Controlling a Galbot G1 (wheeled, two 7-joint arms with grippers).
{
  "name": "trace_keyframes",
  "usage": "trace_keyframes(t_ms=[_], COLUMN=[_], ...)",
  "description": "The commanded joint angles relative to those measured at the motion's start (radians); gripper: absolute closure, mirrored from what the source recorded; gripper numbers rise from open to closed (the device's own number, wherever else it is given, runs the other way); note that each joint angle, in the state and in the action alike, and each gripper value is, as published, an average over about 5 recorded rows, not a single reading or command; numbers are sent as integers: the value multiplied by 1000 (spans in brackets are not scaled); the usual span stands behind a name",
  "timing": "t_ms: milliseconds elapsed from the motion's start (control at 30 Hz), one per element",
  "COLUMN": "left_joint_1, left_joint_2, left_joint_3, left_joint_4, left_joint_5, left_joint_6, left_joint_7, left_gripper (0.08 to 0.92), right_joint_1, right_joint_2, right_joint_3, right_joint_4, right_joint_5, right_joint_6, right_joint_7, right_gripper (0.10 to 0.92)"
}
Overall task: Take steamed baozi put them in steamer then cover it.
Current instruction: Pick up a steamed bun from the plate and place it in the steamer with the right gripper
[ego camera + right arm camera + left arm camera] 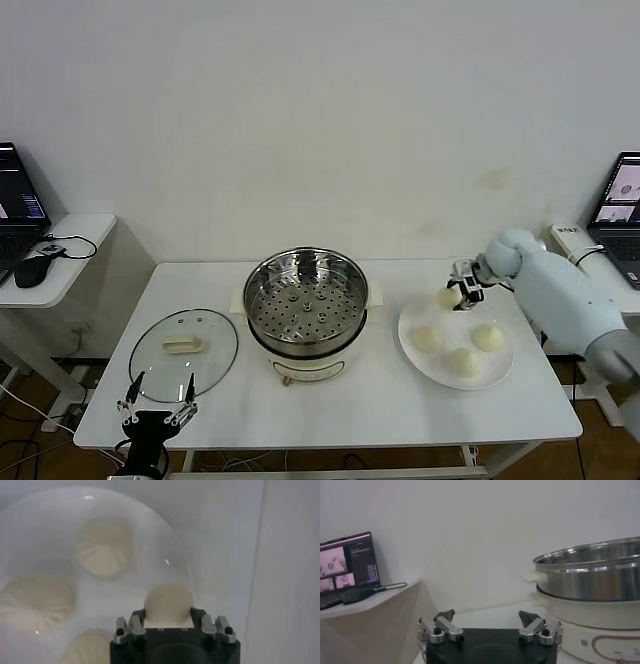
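Note:
My right gripper (456, 293) is shut on one cream-white baozi (448, 297) and holds it just above the far left rim of the white plate (410, 340). In the right wrist view the held baozi (168, 602) sits between the fingers (136, 621). Three more baozi (428, 338) lie on the plate; they also show in the right wrist view (102, 546). The steamer (306, 300) stands mid-table with its steel basket empty; it also shows in the left wrist view (590, 577). The glass cover (184, 347) lies flat to its left. My left gripper (155, 407) is open and empty at the table's front left edge.
A side table (70, 262) with a laptop (15, 195) and a mouse (32, 270) stands at the left. Another laptop (622, 205) sits at the right. The white table (360, 405) has bare room in front of the steamer.

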Motion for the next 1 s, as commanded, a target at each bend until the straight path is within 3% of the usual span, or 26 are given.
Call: trace_keyframes(t_ms=[33,300,567,800,1000], left_joint_1=[-2,-10,-24,-24,-23], left_joint_2=[4,11,22,21,18], left_joint_3=[2,5,-4,-20,-32], left_joint_4=[-5,-10,-5,-7,-9], left_joint_5=[-1,-7,-31,-44,-54], left_joint_6=[0,1,2,1,0], left_joint_7=[1,3,7,9,10], left_gripper=[177,177,177,177,177], right_joint_1=[206,454,516,490,435], right_joint_2=[-73,14,238,436,507], right_joint_3=[-157,-344,-436,-508,-558], right_joint_4=[219,277,216,105,35], right_joint_5=[208,377,452,403,263], right_joint_6=[-45,-71,-25,82,175], right_joint_7=[-15,-11,17,24,49], right_gripper=[443,440,440,440,440])
